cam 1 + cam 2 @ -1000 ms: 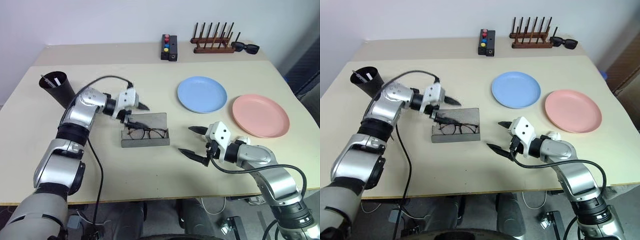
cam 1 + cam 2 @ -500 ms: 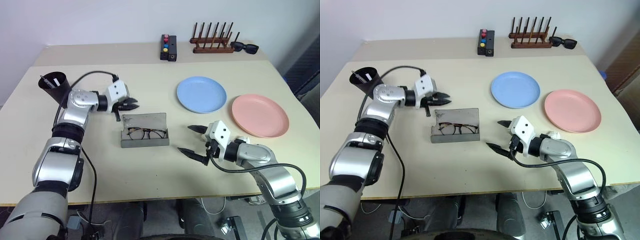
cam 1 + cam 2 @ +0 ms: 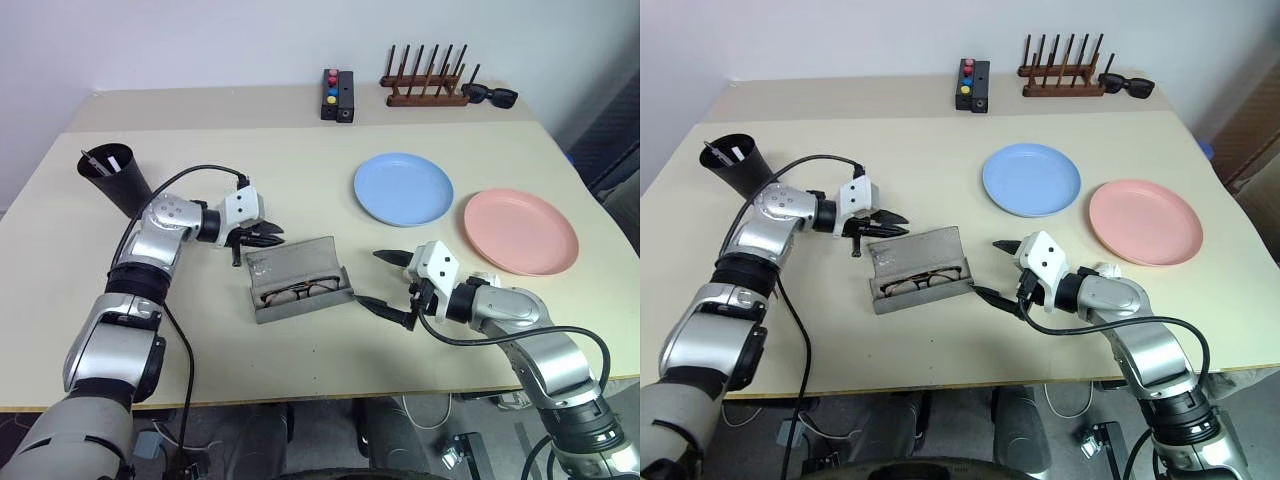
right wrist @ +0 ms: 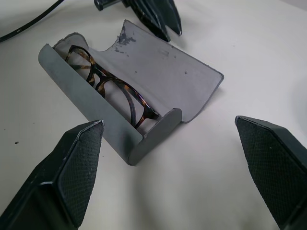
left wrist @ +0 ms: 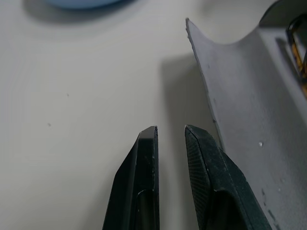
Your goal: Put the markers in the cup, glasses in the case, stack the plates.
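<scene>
Now my left gripper (image 3: 268, 234), fingers nearly together, sits just behind the grey felt case's (image 3: 300, 279) raised flap. Dark-rimmed glasses (image 4: 111, 86) lie inside lengthwise. My right gripper (image 3: 385, 282) waits wide apart at its far end.

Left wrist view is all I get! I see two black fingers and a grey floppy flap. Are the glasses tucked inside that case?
Observer: Yes. The thin dark-rimmed glasses lie inside the grey felt case, and its flap lid is open.
Operator: Where's the other gripper?
Observer: The right gripper waits wide open at the case's far end. Its lower finger is close to the corner; I cannot tell if it touches.
Operator: And the pens?
Observer: The markers stick out of the tall black cup at the table's left edge.
</scene>
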`<state>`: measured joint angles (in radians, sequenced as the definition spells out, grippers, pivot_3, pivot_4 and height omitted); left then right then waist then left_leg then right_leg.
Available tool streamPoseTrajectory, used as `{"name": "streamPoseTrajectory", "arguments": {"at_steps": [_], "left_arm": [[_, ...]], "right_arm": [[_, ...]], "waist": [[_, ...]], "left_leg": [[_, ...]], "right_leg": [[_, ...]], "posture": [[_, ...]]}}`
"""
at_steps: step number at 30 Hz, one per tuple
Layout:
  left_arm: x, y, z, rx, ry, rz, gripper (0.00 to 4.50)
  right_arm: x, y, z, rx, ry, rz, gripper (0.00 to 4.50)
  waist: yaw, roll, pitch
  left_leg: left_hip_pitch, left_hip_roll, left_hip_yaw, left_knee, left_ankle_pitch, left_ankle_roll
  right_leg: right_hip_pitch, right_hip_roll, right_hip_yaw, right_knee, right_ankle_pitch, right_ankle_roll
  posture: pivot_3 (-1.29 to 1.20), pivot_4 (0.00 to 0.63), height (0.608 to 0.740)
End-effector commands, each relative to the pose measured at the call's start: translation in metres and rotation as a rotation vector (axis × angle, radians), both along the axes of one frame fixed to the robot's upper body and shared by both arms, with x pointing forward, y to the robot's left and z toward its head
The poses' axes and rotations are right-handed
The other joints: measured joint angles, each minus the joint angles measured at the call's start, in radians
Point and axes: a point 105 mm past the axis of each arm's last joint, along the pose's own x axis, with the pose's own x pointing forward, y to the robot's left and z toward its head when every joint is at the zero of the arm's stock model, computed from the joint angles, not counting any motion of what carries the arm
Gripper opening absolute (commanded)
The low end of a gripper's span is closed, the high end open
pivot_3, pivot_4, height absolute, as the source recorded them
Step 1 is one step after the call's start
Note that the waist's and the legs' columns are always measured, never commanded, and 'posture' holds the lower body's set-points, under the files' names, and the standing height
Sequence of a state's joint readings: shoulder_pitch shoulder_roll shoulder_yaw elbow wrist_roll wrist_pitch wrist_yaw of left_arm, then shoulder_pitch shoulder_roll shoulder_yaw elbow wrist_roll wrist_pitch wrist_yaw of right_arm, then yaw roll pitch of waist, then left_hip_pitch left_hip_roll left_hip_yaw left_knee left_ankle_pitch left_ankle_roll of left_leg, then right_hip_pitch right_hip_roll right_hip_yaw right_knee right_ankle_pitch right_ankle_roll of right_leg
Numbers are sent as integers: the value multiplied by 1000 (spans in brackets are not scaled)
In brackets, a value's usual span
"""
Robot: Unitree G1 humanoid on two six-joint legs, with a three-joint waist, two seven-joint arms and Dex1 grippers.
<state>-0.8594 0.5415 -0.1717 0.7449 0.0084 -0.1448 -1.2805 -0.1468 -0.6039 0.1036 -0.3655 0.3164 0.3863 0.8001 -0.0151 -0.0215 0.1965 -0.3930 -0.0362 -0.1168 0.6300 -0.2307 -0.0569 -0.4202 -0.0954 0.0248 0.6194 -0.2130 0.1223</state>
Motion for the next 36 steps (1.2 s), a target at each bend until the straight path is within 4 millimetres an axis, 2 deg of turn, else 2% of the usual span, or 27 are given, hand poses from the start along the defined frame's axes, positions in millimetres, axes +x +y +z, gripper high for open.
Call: {"name": "streamPoseTrajectory", "arguments": {"at_steps": [1, 4, 11, 19, 24, 30, 33, 36], "left_arm": [[7, 11, 6, 5, -61, 70, 873], [11, 17, -1, 58, -75, 109, 873], [-13, 9, -11, 67, 9, -27, 873], [-31, -3, 6, -61, 83, -98, 873], [-53, -15, 7, -75, 112, -178, 873], [-74, -25, -12, -24, 143, -217, 873], [-76, -25, -23, 10, 132, -204, 873], [-73, -24, -24, 6, 114, -182, 873]], "right_arm": [[0, 4, 7, 11, -37, 20, 4500], [0, 4, 8, 10, -39, 23, 4500], [1, 4, 9, 9, -40, 26, 4500], [0, 3, 9, 8, -42, 21, 4500], [0, 3, 9, 7, -41, 20, 4500], [1, 4, 9, 6, -41, 23, 4500], [1, 4, 10, 6, -42, 25, 4500], [2, 3, 10, 5, -43, 25, 4500]], "waist": [[-1, 0, 0], [-2, 0, 0], [-1, 0, 0], [0, 0, 0], [-4, 0, 0], [-1, 0, 0], [1, 1, 0], [2, 1, 0]], "left_leg": [[0, 0, 0, 0, 0, 0], [0, 0, 0, 0, 0, 0], [0, 0, 0, 0, 0, 0], [0, 0, 0, 0, 0, 0], [0, 0, 0, -1, 0, 0], [0, 0, 0, 0, 0, 0], [1, 0, 0, 0, 0, 0], [1, 0, 0, 0, 0, 0]], "right_leg": [[0, 0, 0, 0, 0, 0], [0, 0, 0, 0, 0, 0], [0, 0, 0, 0, 0, 0], [0, 0, 0, 0, 0, 0], [0, 0, 0, 0, 0, 0], [0, 0, 0, 0, 0, -1], [0, 0, 0, 0, -1, -1], [1, 0, 0, -1, -1, -3]], "posture": [[0, 150, 739], [0, 150, 739], [0, 150, 739], [0, 150, 739], [0, 150, 739], [0, 150, 739], [0, 150, 739], [0, 150, 739]]}}
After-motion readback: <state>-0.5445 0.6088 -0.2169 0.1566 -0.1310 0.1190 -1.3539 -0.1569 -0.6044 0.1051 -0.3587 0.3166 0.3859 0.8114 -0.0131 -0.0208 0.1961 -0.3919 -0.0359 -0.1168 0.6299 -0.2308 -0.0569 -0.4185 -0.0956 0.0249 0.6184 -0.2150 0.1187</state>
